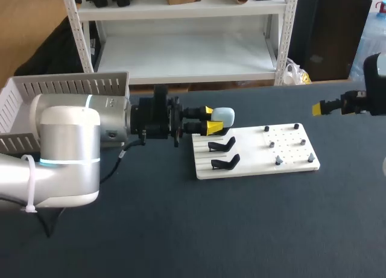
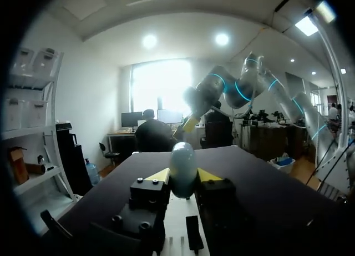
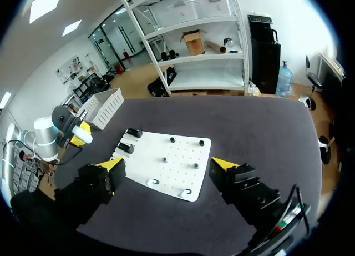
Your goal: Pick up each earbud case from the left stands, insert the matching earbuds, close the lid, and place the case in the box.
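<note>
The white slatted box (image 1: 66, 85) stands at the far left of the table (image 1: 181, 230). The left arm (image 1: 66, 151) hides most of its inside, so I cannot tell what it holds. Just right of it, the left gripper (image 1: 209, 121) pinches the pale blue case (image 1: 224, 115) between both yellow tips, off the table by the far-left corner of the white board (image 1: 241, 158). Two black stands (image 1: 222, 145) on the board's left part carry nothing, and small pegs (image 1: 278, 161) dot its right part. The right gripper (image 3: 166, 164) hangs at the table's right, fingers spread wide, gripping nothing.
</note>
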Robot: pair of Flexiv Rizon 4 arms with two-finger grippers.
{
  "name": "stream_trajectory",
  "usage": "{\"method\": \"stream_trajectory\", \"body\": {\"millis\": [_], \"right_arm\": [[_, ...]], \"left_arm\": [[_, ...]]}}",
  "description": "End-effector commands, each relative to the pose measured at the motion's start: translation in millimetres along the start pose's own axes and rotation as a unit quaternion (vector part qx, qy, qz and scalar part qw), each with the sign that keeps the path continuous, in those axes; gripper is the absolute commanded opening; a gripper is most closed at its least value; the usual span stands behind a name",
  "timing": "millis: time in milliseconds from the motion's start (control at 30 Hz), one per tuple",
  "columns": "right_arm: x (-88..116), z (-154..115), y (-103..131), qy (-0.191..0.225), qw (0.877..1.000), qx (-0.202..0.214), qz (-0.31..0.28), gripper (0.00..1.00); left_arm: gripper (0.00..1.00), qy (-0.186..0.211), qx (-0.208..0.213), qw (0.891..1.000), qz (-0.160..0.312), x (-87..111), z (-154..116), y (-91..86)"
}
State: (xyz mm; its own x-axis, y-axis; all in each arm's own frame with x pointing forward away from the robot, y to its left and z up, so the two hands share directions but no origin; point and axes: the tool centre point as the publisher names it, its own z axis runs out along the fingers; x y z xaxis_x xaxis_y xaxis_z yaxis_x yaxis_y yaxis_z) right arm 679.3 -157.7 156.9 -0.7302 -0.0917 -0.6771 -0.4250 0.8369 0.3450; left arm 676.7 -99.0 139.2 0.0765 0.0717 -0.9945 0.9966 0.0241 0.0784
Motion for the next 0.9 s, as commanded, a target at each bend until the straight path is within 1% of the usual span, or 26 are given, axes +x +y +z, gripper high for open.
{"method": "stream_trajectory", "body": {"millis": [33,200,367,633,900], "right_arm": [[3,-8,23,0.000,1.000,-0.017,-0.018,1.00],[1,-5,54,0.011,0.998,-0.035,-0.055,1.00],[3,0,78,0.023,0.995,-0.047,-0.080,1.00],[8,7,102,0.038,0.993,-0.049,-0.102,1.00],[18,13,127,0.059,0.990,-0.060,-0.117,1.00]], "left_arm": [[0.00,-0.007,-0.002,1.000,0.002,3.4,2,1.0],[0.00,-0.010,0.001,1.000,0.004,4.8,3,1.3],[0.00,-0.013,0.006,1.000,0.005,6.4,3,-0.5],[0.00,-0.020,0.012,1.000,0.008,7.2,4,-0.1],[0.00,-0.020,0.013,1.000,0.008,8.0,4,0.2]]}}
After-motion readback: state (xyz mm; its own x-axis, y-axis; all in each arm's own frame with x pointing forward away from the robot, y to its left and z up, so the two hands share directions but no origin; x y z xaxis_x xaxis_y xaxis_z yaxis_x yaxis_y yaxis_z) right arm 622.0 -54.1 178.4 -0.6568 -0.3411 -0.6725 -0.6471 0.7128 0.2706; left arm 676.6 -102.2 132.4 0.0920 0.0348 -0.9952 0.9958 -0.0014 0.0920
